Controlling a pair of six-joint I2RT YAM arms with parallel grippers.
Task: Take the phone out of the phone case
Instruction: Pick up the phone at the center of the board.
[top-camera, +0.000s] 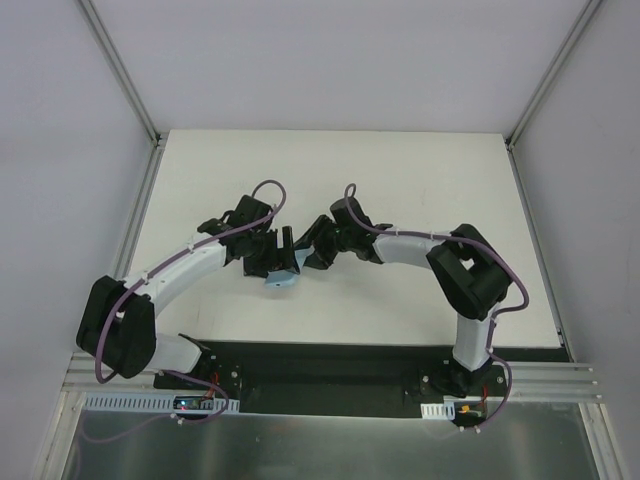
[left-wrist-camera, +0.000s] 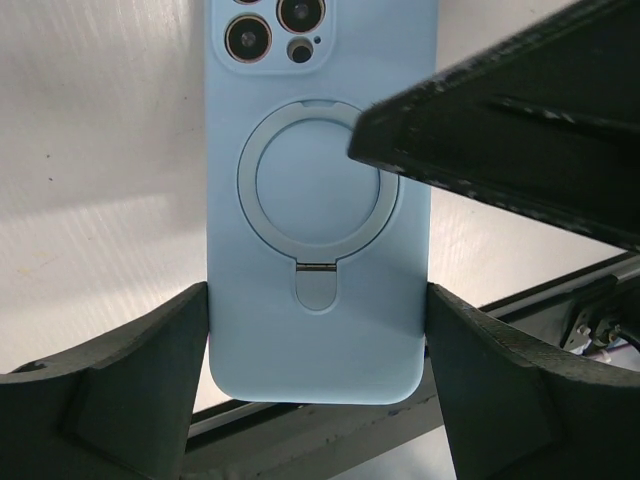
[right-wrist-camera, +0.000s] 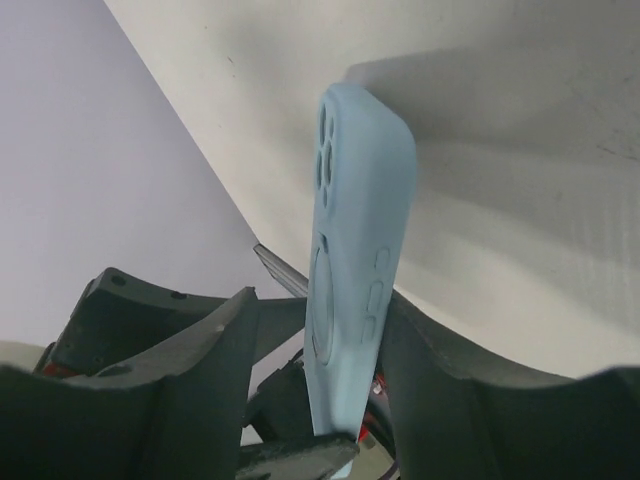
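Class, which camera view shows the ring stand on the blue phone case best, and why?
Left wrist view: the ring stand faces the lens, nearly whole. The right wrist view sees the phone case edge-on, the ring a mere sliver. The top view gives only a small blue patch.

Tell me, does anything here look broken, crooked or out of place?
Nothing stands out. The blue phone case looks whole, its ring folded flat, gripped squarely by the sides in the left gripper. The right gripper has a finger on either side of it.
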